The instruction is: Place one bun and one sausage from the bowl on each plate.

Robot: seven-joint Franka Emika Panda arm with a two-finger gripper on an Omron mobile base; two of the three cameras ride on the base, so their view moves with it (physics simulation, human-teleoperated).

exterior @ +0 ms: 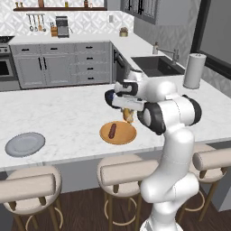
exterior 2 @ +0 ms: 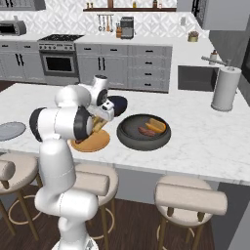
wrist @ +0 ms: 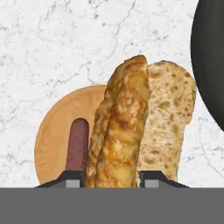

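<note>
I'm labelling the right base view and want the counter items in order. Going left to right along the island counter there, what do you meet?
Grey plate → orange plate → dark bowl holding a sausage and a bun → paper towel roll.

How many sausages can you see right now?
2: one sausage lies on the orange plate, another sausage sits in the dark bowl. More may be hidden.
</note>
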